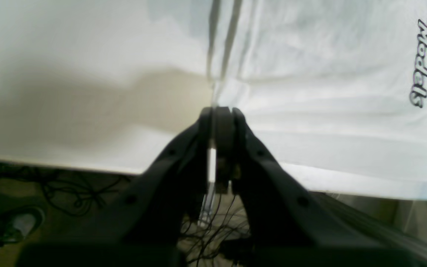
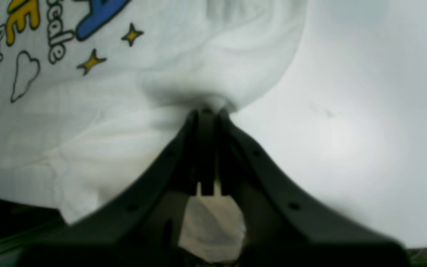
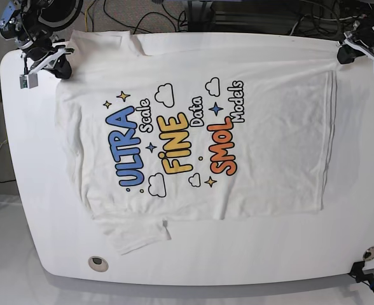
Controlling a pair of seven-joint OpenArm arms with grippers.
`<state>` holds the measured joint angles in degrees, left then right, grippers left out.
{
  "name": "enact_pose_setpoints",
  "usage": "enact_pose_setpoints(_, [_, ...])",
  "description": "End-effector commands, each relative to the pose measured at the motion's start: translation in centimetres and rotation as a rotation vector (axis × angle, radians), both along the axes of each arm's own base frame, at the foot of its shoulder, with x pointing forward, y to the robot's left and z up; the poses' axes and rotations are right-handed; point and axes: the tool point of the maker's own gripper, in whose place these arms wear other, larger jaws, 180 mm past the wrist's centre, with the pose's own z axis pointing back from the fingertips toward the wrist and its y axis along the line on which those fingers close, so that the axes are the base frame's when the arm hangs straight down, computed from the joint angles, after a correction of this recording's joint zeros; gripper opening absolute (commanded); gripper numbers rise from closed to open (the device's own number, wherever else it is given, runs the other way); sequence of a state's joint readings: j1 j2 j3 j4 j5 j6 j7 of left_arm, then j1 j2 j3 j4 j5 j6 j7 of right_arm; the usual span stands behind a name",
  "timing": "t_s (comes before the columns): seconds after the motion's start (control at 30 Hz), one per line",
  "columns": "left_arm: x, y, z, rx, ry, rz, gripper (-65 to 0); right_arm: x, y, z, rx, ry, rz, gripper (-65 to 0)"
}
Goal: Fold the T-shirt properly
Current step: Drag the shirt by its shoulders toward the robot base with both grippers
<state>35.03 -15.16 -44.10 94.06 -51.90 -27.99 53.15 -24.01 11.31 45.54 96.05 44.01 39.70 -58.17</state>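
The T-shirt [image 3: 270, 127] is print-up on the white table [image 3: 34, 190], its far side held up between my grippers, neck to the left and hem to the right in the base view. My left gripper [image 3: 347, 54] is at the far right hem corner. In the left wrist view it [image 1: 221, 111] is shut, with the hem seam of the T-shirt [image 1: 328, 111] meeting its tips. My right gripper [image 3: 61, 65] is at the far left shoulder. In the right wrist view it [image 2: 206, 109] is shut, with the cloth of the T-shirt [image 2: 87, 129] bunched at its tips.
The far table edge runs just behind both grippers, with cables [image 3: 142, 13] on the floor beyond it; cables [image 1: 87, 193] also show in the left wrist view. A round fitting [image 3: 98, 261] sits near the front left edge. A small black clamp [image 3: 365, 273] is at the front right.
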Motion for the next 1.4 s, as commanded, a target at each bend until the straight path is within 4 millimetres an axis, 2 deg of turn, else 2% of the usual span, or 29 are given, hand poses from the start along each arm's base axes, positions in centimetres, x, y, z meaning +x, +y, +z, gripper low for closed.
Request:
enact_pose_setpoints(0.0, [0.0, 0.0, 0.9, 0.018, -0.017, -0.030, -65.0, 0.3, -1.1, 2.2, -0.059, -0.053, 0.009, -65.0])
enact_pose_setpoints(0.13, [-0.4, -0.7, 0.9, 0.018, -0.004, -0.062, -65.0, -0.5, -2.1, 3.1, -0.095, -0.056, -0.012, -65.0])
enact_pose_setpoints(0.37, [0.3, -1.5, 2.5, 0.047, -0.042, -0.110, -65.0, -2.8, -4.9, 4.1, -0.132, -0.049, -0.097, -65.0])
enact_pose_setpoints(0.6, [0.4, -1.8, 2.7, 0.047, -0.045, -0.125, -65.0, -4.7, -5.8, 5.1, -0.164, -0.032, -0.118, -65.0])
enact_pose_setpoints(0.7, [0.5, -1.8, 2.5, 0.035, -0.044, -0.112, -64.1, -4.2, -5.6, 5.1, -0.158, -0.036, -0.108, -65.0])
enact_pose_setpoints(0.77, [0.8, -1.9, 2.6, 0.036, -0.057, -0.113, -59.7, -4.3, -5.4, 4.9, -0.154, -0.031, -0.104, -65.0])
enact_pose_setpoints(0.83, [1.4, -1.7, 2.9, 0.043, -0.072, -0.110, -54.9, -4.3, -5.4, 5.0, -0.157, -0.028, -0.103, -59.9])
enact_pose_setpoints(0.93, [1.8, -1.7, 3.0, 0.048, -0.081, -0.110, -52.8, -4.6, -5.5, 5.1, -0.163, -0.024, -0.104, -53.0])
enact_pose_setpoints(1.1, [1.9, -1.1, 2.9, 0.082, -0.075, -0.092, -56.1, -4.0, -5.3, 5.3, -0.163, -0.042, -0.097, -58.2])
enact_pose_setpoints(1.23, [1.9, -0.9, 2.7, 0.095, -0.058, -0.090, -56.3, -3.2, -4.3, 5.0, -0.169, -0.038, -0.057, -62.3])
enact_pose_setpoints(1.37, [1.8, -1.1, 2.7, 0.082, -0.056, -0.093, -57.8, -2.4, -3.0, 4.1, -0.184, -0.019, -0.002, -62.9])
